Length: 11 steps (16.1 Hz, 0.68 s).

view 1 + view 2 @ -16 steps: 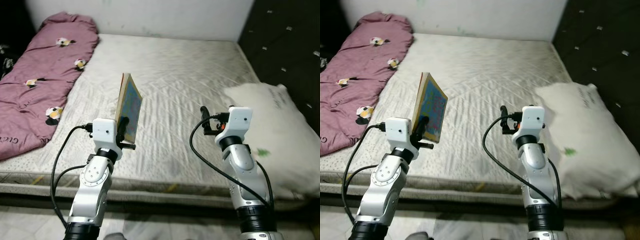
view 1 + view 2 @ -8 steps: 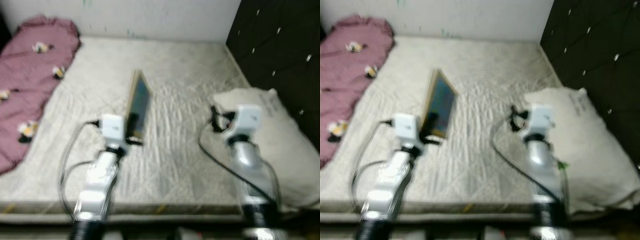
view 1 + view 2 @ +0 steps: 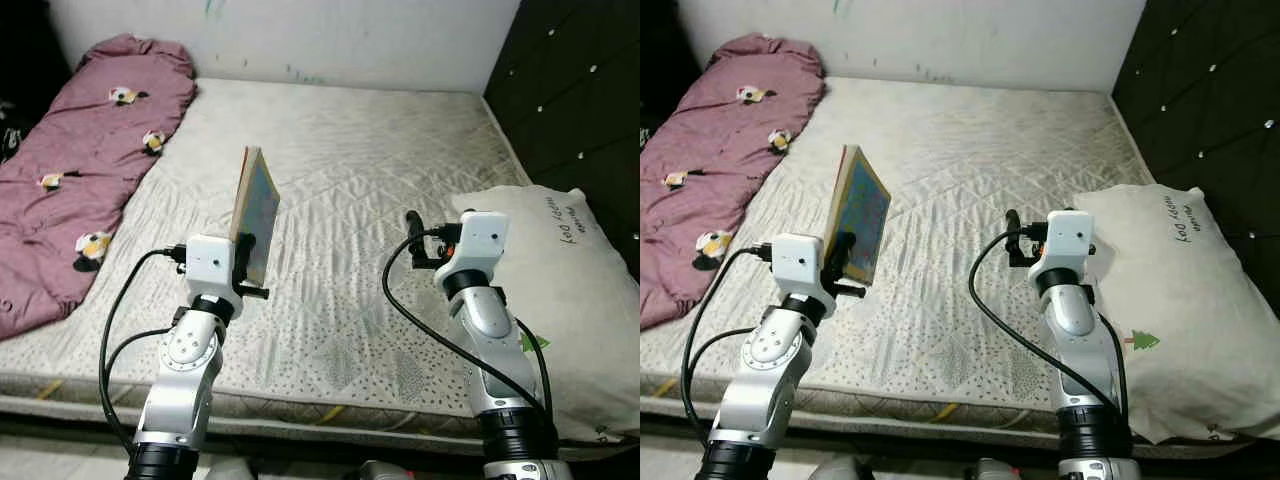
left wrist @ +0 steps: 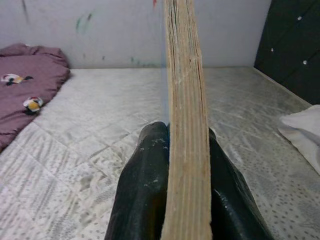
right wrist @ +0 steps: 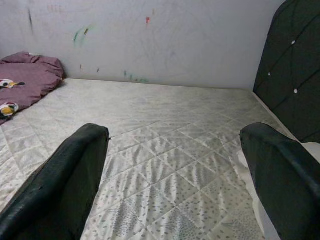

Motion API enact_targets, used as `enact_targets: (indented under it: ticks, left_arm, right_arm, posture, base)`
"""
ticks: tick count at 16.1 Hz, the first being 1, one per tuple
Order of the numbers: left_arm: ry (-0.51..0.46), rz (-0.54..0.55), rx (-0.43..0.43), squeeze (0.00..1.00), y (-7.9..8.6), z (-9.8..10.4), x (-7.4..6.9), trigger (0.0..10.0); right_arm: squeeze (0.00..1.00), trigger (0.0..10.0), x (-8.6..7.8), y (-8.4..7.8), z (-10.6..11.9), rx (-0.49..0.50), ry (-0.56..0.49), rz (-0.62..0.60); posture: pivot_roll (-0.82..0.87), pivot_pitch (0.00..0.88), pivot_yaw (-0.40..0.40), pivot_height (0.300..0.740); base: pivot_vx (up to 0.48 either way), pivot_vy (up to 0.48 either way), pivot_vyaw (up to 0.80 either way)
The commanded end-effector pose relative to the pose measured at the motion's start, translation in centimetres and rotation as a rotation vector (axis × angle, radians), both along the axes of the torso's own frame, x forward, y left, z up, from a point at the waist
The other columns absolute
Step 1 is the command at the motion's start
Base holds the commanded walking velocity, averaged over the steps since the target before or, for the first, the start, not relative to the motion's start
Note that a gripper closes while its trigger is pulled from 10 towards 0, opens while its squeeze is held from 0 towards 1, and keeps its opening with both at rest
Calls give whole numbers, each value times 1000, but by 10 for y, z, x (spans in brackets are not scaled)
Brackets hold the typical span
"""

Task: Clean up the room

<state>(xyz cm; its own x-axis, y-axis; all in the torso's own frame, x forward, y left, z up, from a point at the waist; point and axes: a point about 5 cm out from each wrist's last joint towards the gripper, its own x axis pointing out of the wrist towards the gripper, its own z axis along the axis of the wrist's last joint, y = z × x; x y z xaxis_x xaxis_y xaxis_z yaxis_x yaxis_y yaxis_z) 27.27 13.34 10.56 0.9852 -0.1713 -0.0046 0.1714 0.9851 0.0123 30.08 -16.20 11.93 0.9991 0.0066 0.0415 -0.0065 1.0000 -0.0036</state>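
A thin book (image 3: 255, 208) with a colourful cover stands upright on its edge in the air, over the near part of a bare quilted mattress (image 3: 360, 150). My left gripper (image 3: 247, 256) is shut on the book's near upright edge, low down; in the left wrist view the two black fingers (image 4: 145, 185) press both sides of the book (image 4: 186, 115). My right gripper (image 3: 412, 236) is held up at about the same height to the right of the book. It is open, with nothing between its fingers (image 5: 75, 170).
A purple blanket (image 3: 90, 140) with small cartoon prints lies bunched along the mattress's left side. A white pillow (image 3: 565, 270) lies at the right, against a black padded headboard (image 3: 570, 80). A pale wall (image 3: 300, 35) closes the far side.
The whole picture swung and blurred, then settled, so the camera moved; the bed's front edge now sits lower. The book stays in my left gripper and the right gripper stays open.
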Motion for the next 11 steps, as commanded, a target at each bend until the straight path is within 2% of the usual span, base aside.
enact_targets:
  ticks: [1,5,11]
  left_arm:
    - [-47,-1,-1,0,2,12,1,10000]
    - [-40,-10,-2,0,1,10,-1,10000]
    - [-27,-8,-10,0,1,8,-1,10000]
  right_arm:
    - [0,10000,0,-1,3,-7,-10,-12]
    - [0,10000,-2,-1,0,-5,-1,-17]
    - [0,10000,-10,-15,-6,-37,12,-53]
  posture:
    - [-2,0,-4,740]
    - [-6,0,-2,740]
    - [-9,0,-12,740]
  base:
    - [0,-300,0]
    - [0,-324,0]
    - [0,-346,0]
